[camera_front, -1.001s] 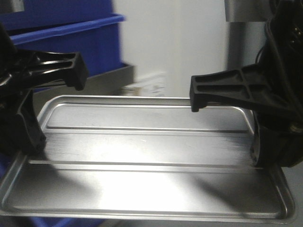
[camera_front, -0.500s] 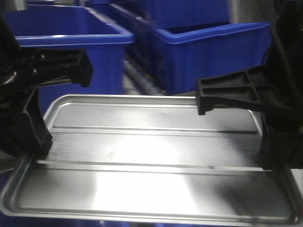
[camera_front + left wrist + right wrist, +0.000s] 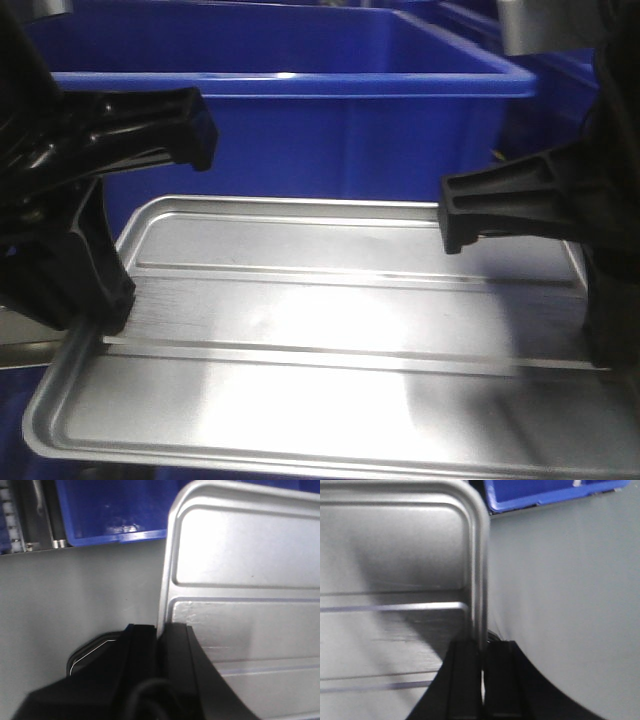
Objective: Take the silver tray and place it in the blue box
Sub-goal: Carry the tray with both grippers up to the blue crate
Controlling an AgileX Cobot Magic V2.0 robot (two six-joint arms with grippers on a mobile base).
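The silver tray (image 3: 330, 340) fills the lower part of the front view and hangs level between my two black grippers. My left gripper (image 3: 105, 320) is shut on the tray's left rim; the left wrist view shows its jaws (image 3: 161, 630) pinching that rim of the tray (image 3: 245, 580). My right gripper (image 3: 600, 350) is shut on the right rim, seen in the right wrist view (image 3: 481, 647) clamping the tray's edge (image 3: 395, 555). The blue box (image 3: 300, 120) stands straight ahead behind the tray, its rolled rim above the tray's far edge.
More blue crates stand to the right (image 3: 560, 90). Grey floor (image 3: 75, 595) lies under the tray's left side, with a blue crate (image 3: 110, 510) and dark metal racking (image 3: 35, 515) beyond. Grey floor (image 3: 560, 580) and a blue crate edge (image 3: 545, 492) show on the right.
The scene behind the tray has swept sideways: a white wall, then two separate crates, now one wide blue box straight ahead and closer. Both grippers have kept their hold on the tray.
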